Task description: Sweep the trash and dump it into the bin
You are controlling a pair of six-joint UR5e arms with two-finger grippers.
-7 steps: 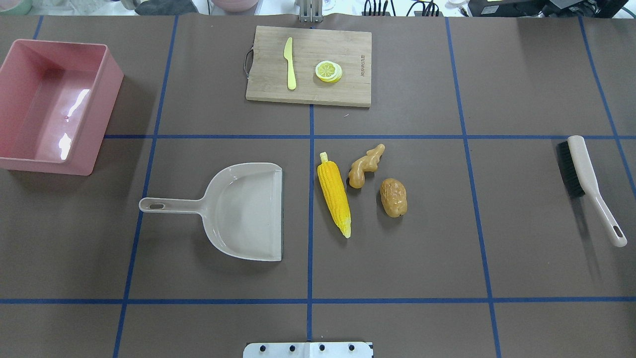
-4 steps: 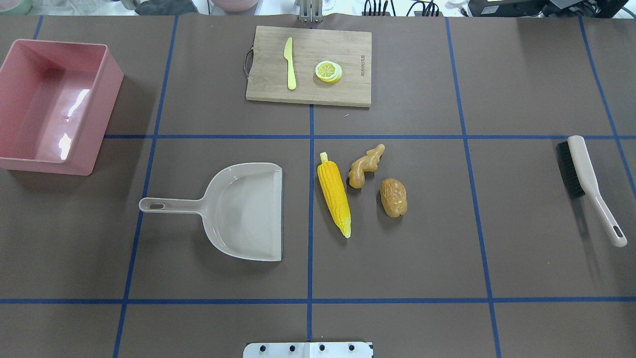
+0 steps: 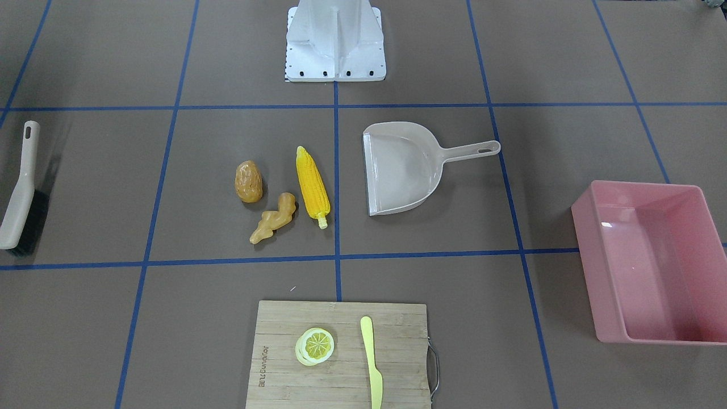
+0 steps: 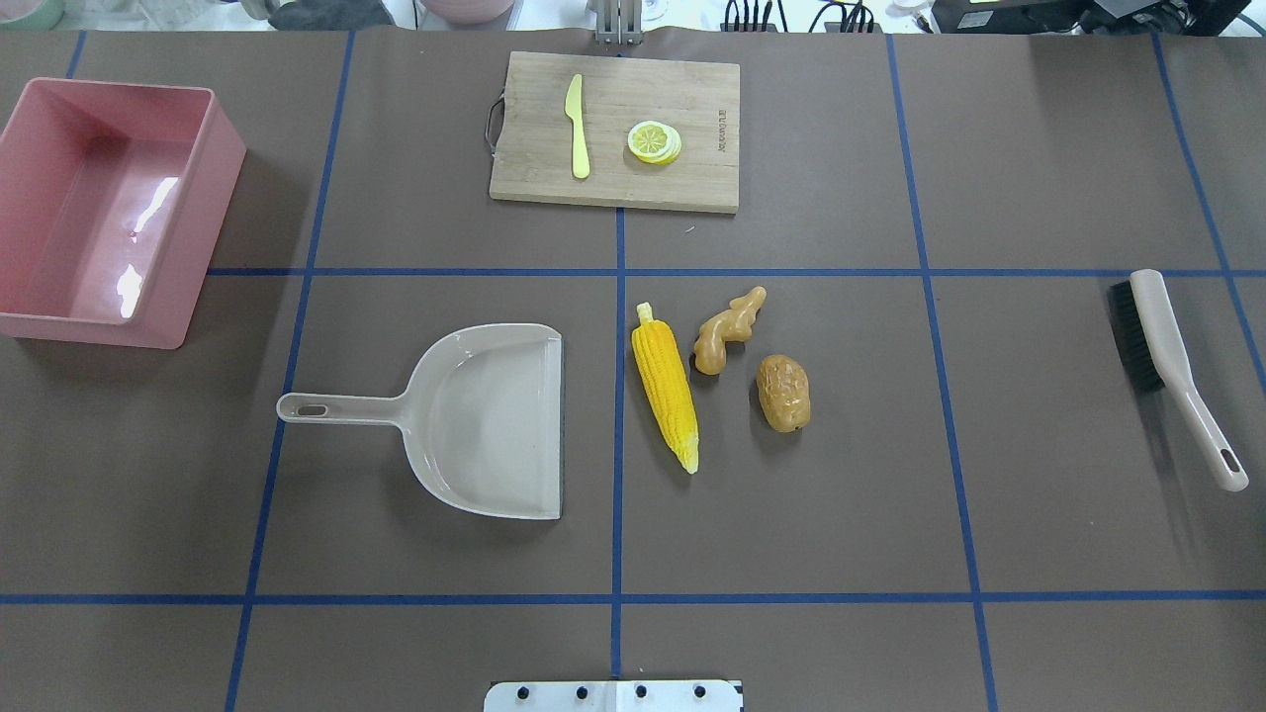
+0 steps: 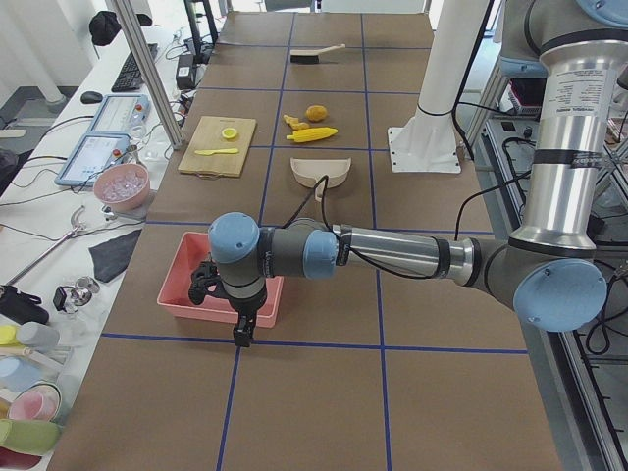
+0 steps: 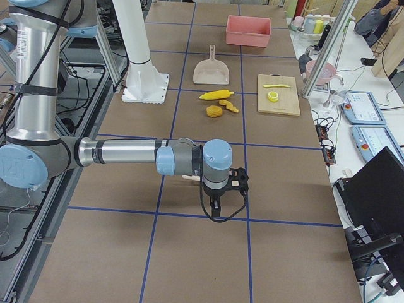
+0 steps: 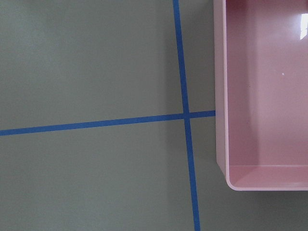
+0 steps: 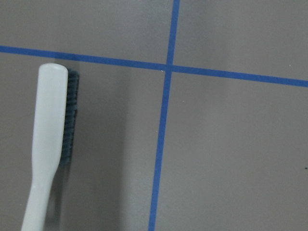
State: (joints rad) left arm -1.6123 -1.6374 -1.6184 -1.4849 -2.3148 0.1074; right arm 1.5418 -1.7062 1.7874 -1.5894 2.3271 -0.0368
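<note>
The brown tabletop [image 4: 1039, 445] is showing a blue grid; the corn cob [image 4: 665, 384] is glowing yellow, the bin [image 4: 213, 218] glossy pink, the dustpan [image 4: 485, 425] beige (brush [image 4: 1167, 346] bristles black)

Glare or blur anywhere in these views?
Overhead: white specular patches on the floor of the pink bin, the rest evenly lit. Left wrist: a glare patch on it at the top right edge. Right wrist: brush sharp, soft shadow beside it. No motion blur visible in any view.
</note>
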